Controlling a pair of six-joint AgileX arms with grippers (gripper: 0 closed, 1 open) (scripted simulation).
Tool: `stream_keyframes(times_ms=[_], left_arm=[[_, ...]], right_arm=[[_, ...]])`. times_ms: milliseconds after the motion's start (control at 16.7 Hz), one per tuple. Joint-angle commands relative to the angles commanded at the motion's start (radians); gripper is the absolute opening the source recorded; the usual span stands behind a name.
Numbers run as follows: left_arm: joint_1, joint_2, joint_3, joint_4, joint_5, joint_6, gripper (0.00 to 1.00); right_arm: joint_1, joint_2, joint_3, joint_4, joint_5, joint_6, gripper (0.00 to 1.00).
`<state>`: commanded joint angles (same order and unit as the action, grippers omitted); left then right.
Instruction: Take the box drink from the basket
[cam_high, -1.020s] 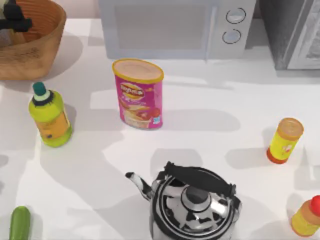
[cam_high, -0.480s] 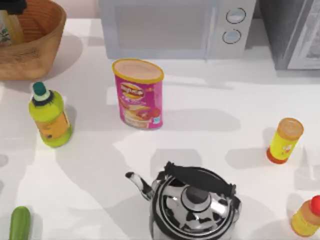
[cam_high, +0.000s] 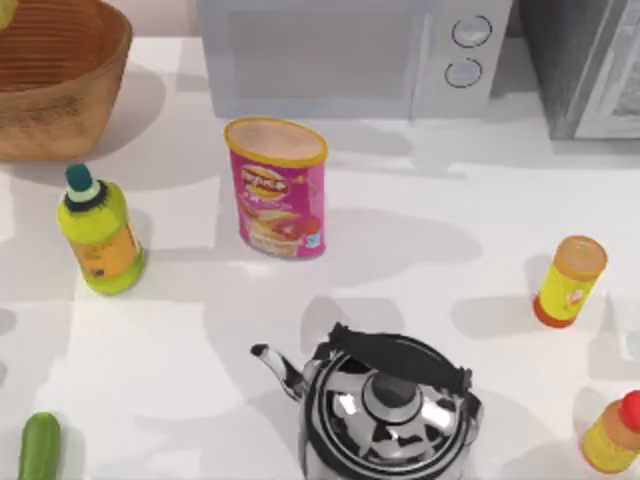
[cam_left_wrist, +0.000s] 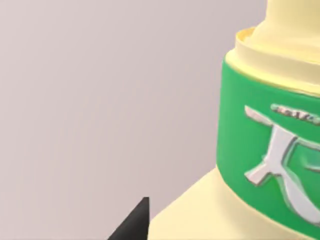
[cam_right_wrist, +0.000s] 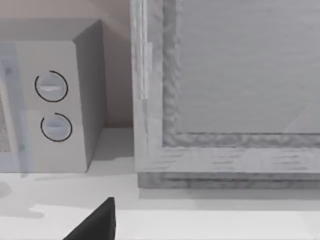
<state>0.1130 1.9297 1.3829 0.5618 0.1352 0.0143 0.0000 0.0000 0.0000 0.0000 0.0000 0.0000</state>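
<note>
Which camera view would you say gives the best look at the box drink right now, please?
The left wrist view: the box drink sits close up there, its cream body and green label band plain. In the top view just a pale corner shows at the upper left edge, above the basket. The right wrist view faces the microwave instead.

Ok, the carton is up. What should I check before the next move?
1. Box drink out of the basket: ok, at the top view's upper-left corner, no longer inside the basket.
2. Left gripper holding it: ok, the carton hangs close before the wall.
3. Bare table to set down on: ok.
4. Lime-green bottle and pink canister upright: ok.
5. Right gripper out of the way: ok, parked facing the microwave.
</note>
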Motion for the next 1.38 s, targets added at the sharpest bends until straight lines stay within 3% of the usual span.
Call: stream_keyframes(times_ms=[480,720,1020,1380], left_arm=[[0.001,-0.022,0.02,-0.05,-0.001,0.001,0.0],[-0.005,-0.108,-0.067,-0.089,-0.008,-0.009,0.0],[-0.026,-0.441,-0.306,-0.174,-0.029,-0.014,0.0],[-0.06,-1.051,-0.706,-0.313,-0.068,-0.011,0.0]], right_arm=[[0.0,0.0,0.0,0.0,0.0,0.0,1.0],[0.0,0.0,0.0,0.0,0.0,0.0,1.0],[0.0,0.0,0.0,0.0,0.0,0.0,1.0],[0.0,0.0,0.0,0.0,0.0,0.0,1.0]])
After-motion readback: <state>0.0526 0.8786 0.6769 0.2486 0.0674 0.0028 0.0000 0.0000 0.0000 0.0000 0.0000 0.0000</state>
